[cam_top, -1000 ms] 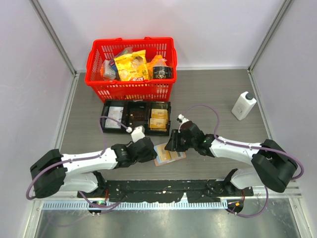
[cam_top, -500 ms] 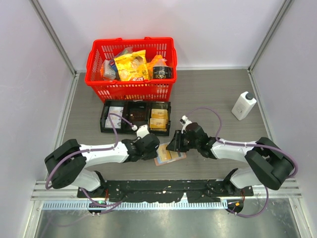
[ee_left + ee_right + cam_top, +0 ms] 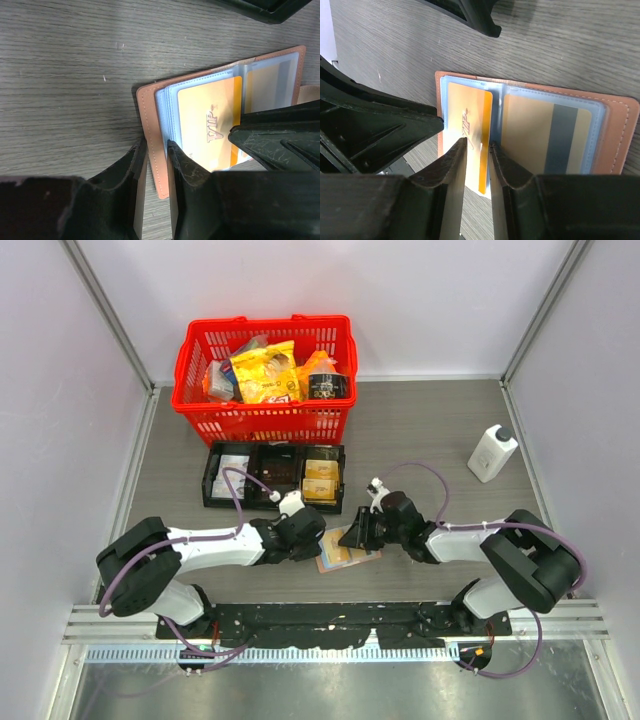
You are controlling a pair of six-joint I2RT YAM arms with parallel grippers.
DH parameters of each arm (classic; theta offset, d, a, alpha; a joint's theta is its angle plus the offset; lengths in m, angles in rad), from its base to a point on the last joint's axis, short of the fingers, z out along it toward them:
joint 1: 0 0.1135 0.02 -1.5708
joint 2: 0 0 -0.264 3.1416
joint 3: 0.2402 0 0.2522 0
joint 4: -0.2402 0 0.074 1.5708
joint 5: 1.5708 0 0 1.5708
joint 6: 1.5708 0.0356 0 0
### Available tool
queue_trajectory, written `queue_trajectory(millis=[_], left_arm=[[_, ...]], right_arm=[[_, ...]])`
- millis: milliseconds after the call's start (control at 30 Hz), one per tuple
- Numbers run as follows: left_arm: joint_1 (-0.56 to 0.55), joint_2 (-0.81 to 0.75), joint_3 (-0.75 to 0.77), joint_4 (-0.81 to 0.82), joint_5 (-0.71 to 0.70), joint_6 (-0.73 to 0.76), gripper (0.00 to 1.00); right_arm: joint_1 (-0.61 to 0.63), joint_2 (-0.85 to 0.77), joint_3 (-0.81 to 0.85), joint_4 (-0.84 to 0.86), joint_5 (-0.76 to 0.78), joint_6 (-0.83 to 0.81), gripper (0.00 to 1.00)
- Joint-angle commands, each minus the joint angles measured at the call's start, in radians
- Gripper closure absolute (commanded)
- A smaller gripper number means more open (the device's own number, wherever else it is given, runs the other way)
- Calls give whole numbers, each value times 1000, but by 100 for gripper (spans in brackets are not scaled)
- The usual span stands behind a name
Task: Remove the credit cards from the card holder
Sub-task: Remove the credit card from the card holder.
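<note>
The card holder lies open on the table between my arms, tan outside with light blue sleeves inside. My left gripper is part open around its tan left edge. A gold VIP credit card sits in the left sleeve. My right gripper is closing on its orange edge. A second gold card with a grey stripe sits in the right sleeve. In the top view the left gripper and right gripper meet over the holder.
A black three-compartment tray with cards in it lies just behind the holder. A red basket of packets stands behind the tray. A white bottle stands at the right. The table's near edge has a black rail.
My left gripper has moved right to the holder and partly closed around its left edge. My right gripper has shifted slightly toward the near edge, and the holder has slid a little right.
</note>
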Motion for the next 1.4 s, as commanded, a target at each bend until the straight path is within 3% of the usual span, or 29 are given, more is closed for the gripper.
queue_trajectory(millis=[0, 167, 367, 700, 1100, 1367], left_arm=[[-1, 34, -13, -24, 26, -10, 74], [-1, 36, -15, -24, 28, -11, 76], [1, 37, -16, -24, 29, -13, 79], [1, 34, -19, -27, 29, -13, 84], [1, -105, -4, 68, 72, 35, 70], [1, -73, 44, 209, 178, 98, 74]], right_arm=[[-22, 6, -29, 81, -47, 8, 72], [-39, 21, -53, 150, -85, 20, 81], [-70, 16, -81, 187, -117, 27, 99], [-144, -83, -92, 68, -139, -44, 99], [-145, -45, -84, 74, -156, -41, 99], [-147, -42, -87, 81, -159, -35, 99]])
